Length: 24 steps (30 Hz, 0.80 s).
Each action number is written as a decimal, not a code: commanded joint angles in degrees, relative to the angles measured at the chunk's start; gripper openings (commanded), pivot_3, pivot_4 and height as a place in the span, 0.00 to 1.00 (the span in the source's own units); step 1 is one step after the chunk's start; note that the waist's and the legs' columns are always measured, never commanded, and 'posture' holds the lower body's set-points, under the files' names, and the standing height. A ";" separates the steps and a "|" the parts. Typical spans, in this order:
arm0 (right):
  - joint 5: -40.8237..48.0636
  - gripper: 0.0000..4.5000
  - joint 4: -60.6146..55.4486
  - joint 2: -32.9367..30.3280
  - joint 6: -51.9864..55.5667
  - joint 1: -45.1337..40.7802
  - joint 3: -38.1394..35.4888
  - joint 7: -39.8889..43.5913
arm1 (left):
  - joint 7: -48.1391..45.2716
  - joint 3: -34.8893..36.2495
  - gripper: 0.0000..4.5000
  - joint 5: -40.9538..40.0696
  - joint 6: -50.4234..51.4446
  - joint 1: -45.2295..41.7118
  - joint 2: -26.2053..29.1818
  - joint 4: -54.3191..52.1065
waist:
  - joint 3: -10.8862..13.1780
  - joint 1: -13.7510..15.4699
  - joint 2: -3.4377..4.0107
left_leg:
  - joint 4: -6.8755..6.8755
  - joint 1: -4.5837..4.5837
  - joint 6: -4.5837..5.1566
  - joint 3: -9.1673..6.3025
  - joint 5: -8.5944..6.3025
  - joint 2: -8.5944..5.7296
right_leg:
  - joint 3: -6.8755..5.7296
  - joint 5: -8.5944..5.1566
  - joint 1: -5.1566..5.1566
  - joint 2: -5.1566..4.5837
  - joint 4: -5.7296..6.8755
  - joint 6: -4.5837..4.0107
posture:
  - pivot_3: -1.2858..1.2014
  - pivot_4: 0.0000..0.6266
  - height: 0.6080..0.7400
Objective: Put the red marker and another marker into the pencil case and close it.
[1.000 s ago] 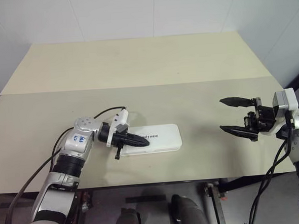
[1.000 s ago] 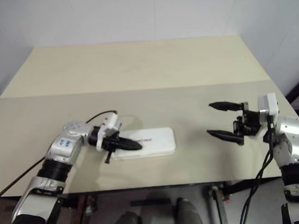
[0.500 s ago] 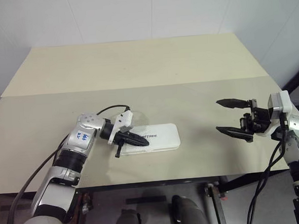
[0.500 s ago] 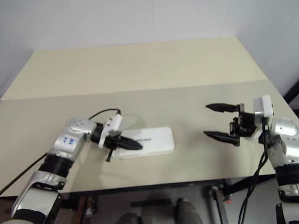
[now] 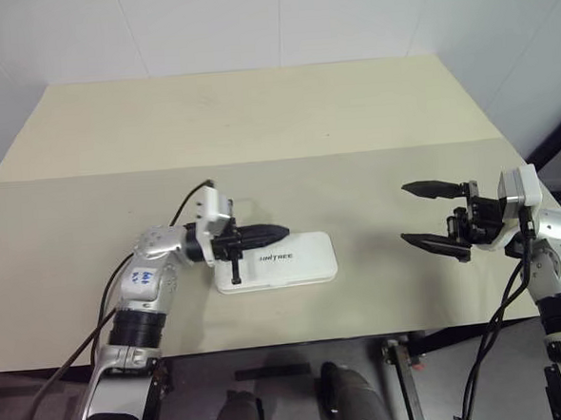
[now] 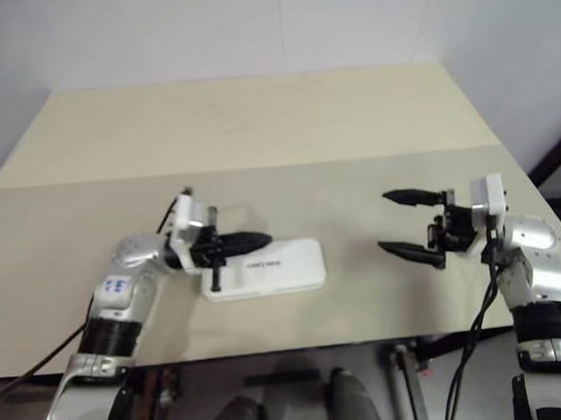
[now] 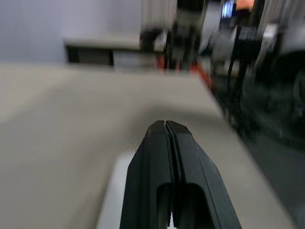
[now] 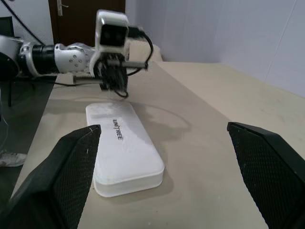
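The white pencil case (image 5: 286, 261) lies flat on the table near its front edge, lid down, with the lettering facing up. My left gripper (image 5: 277, 233) is shut and empty, held level a little above the case's left end, pointing right along it. In the left wrist view its fingertips (image 7: 165, 126) are pressed together over the case (image 7: 110, 200). My right gripper (image 5: 405, 214) hangs open and empty well to the right of the case, pointing left toward it (image 8: 125, 143). The red marker and the other marker are out of view.
The beige table (image 5: 256, 116) has a seam running across its middle. A white wall rises behind it. The table's right edge lies just beyond my right arm, and the front edge is close below the case.
My left gripper has risen off the case's left end and swung from tilted down to level, staying shut. The right gripper has kept still. The camera view shifted slightly.
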 commanded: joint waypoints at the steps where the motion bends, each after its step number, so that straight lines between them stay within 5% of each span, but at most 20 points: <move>1: 0.99 1.00 -0.30 -0.97 1.44 -1.16 -1.81 4.78 | -2.09 4.05 0.01 -2.60 -0.58 2.84 4.00 -1.67 | 0.00 -0.05 0.00 | 0.00 0.01 0.02 0.03 -0.04 0.00 | 0.00 0.00 0.00 0.00 -0.02 0.00 | 0.52 0.24 1.00; 6: 0.66 1.00 0.81 -1.74 1.79 -2.49 -1.06 4.79 | -7.88 6.80 0.35 -3.07 -1.93 6.23 11.14 -0.25 | 0.01 -0.07 0.02 | -0.01 -0.05 0.13 0.08 -0.13 0.01 | 0.00 0.01 0.00 0.01 -0.24 0.03 | 0.52 0.24 1.00; 14: 1.38 1.00 4.01 -2.88 0.88 -4.34 0.47 4.79 | -14.14 9.33 0.97 -3.84 -4.43 4.32 14.86 5.16 | 0.01 0.16 0.02 | -0.01 -0.15 0.24 0.11 -0.23 0.01 | -0.01 0.07 0.01 0.00 -0.49 0.13 | 0.52 0.24 1.00; 24: 0.32 1.00 7.04 -1.95 -1.07 -6.89 -0.56 4.79 | -20.28 6.08 0.99 -0.30 -16.37 0.23 19.30 18.15 | 0.02 0.04 0.04 | -0.01 -0.24 0.33 0.22 -0.33 0.04 | -0.02 0.07 -0.16 0.01 -0.48 0.13 | 0.52 0.24 1.00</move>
